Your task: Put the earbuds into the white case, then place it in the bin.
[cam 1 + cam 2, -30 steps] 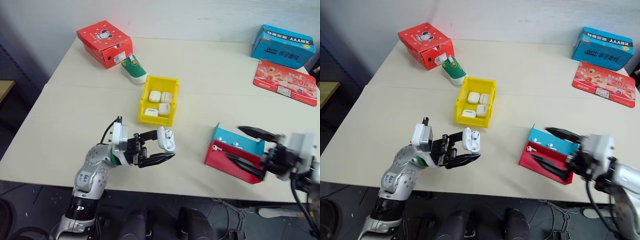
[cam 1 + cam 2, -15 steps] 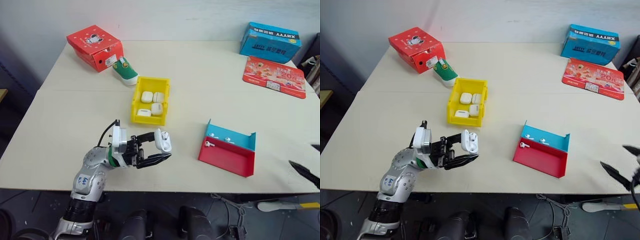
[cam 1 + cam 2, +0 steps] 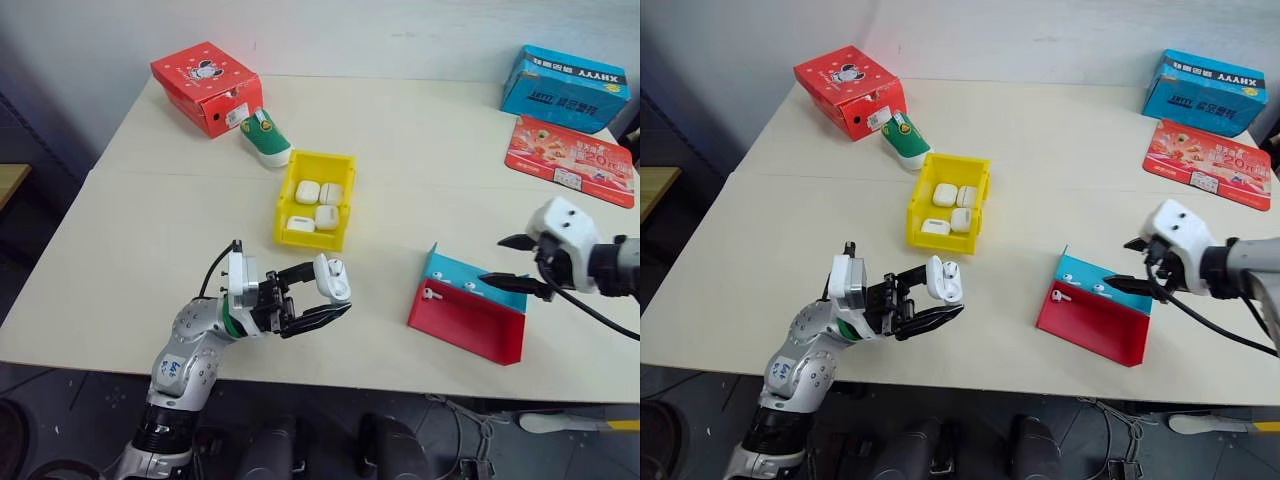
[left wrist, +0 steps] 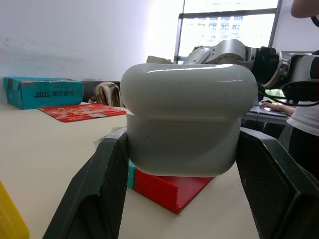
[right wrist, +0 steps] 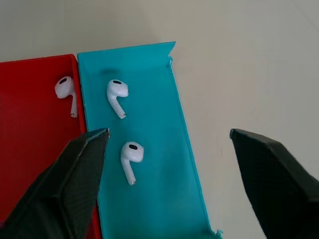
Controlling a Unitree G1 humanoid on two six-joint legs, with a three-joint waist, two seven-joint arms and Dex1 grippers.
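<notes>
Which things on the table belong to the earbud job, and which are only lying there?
Belong to the job:
earbuds in the red-and-blue tray
white case, held in the left gripper
yellow bin
right gripper, open above the tray

Lying about:
red box
green shoe
blue box
red flyer

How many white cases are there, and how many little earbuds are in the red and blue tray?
white cases in the yellow bin: 4
white case in the left gripper: 1
earbuds in the red-and-blue tray: 3
Total: 8
</notes>
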